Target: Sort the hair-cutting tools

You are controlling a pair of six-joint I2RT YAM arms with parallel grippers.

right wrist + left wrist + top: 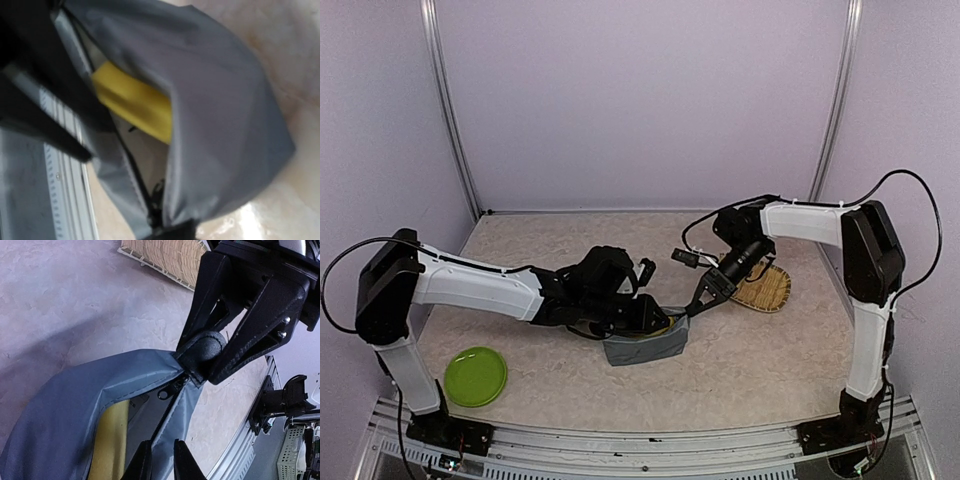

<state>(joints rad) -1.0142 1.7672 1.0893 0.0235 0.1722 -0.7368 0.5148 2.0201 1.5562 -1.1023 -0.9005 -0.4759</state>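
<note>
Even light, seemingly motion-blurred right closeup

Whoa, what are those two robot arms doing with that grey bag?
Both arms are working on the grey pouch in the middle of the table. The left gripper's fingers are parted at its open edge by the zipper. The right gripper is closing on the tab at its end. A yellow sponge shows inside, but no scissors or clipper can be seen. A green plate and a woven tray sit on either side.
</note>
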